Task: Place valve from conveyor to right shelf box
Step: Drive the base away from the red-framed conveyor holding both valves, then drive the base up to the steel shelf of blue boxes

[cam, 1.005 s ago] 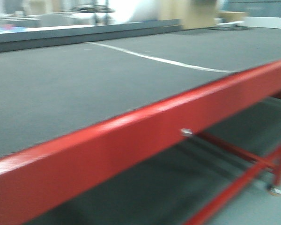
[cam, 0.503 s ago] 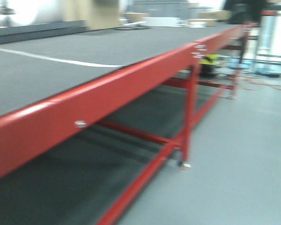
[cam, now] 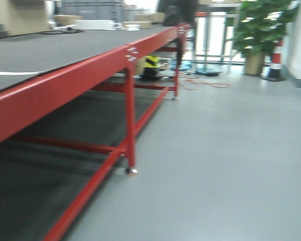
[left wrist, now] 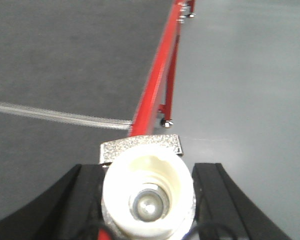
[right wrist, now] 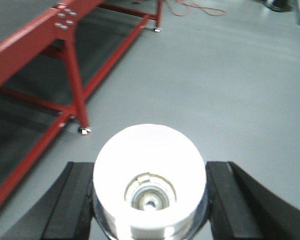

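My left gripper (left wrist: 147, 197) is shut on a valve (left wrist: 147, 192), its pale whitish base facing the camera and a silver flange above it, held over the edge of the conveyor (left wrist: 65, 60). My right gripper (right wrist: 150, 192) is shut on a second valve (right wrist: 150, 180), white end toward the camera, held above the grey floor. The conveyor's dark grey belt (cam: 45, 50) on its red frame (cam: 65, 83) fills the left of the front view. No shelf box shows.
A red conveyor leg (cam: 130, 125) with a foot stands near the middle. Grey floor (cam: 226, 150) stretches to the right. A potted plant (cam: 258, 30), a striped cone (cam: 275, 63), orange cable (cam: 205, 83) and a yellow-black object (cam: 150, 63) lie far back.
The front view has swung to the right: the belt has slid to the left of the picture, and the open floor, plant and cone have come into view.
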